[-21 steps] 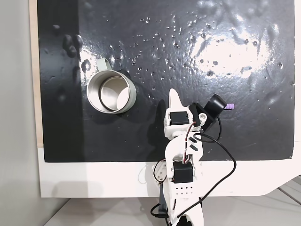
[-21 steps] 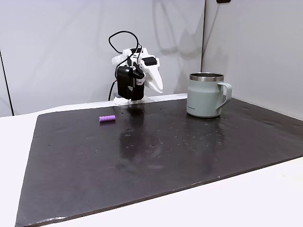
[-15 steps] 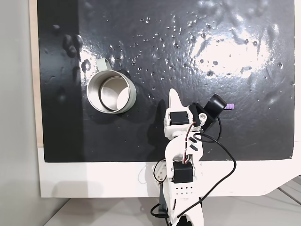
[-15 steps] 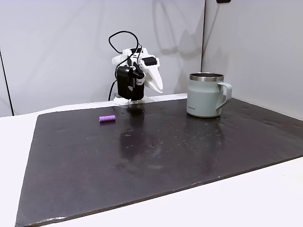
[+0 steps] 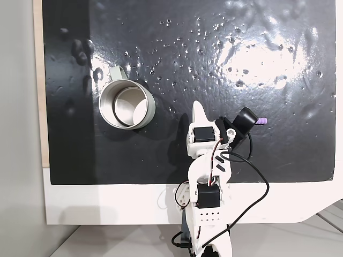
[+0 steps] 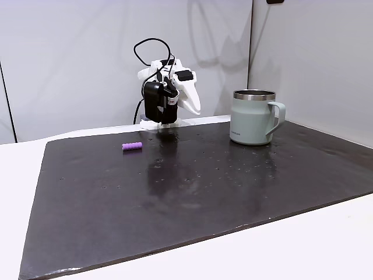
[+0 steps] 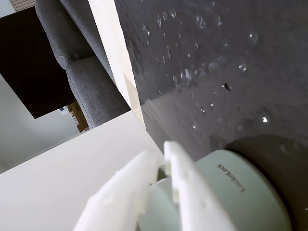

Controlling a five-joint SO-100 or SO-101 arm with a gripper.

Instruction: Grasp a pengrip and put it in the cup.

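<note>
A wide black mat (image 6: 192,186) covers most of the white table (image 6: 326,245); in a fixed view from above its glossy surface (image 5: 214,64) is dotted with small bubbles and glare. The white arm (image 6: 166,96) sits folded at the far edge of the mat in a fixed view from the side, and rises from the bottom edge (image 5: 209,182) in the view from above, a black cable looping beside it. The cup (image 6: 252,116) stands upright on the mat, well to the right of the arm in the side view, handle pointing right; from above it (image 5: 127,104) lies left of the arm, its shiny inside showing. The gripper (image 7: 161,156) has its two white fingers pressed together with nothing between them, and the pale cup wall (image 7: 240,192) shows just behind them in the wrist view. The pengrip (image 6: 132,146) lies flat on the mat, left of the arm and far from the cup; from above its purple end (image 5: 261,122) peeks out beside the arm's black camera.
</note>
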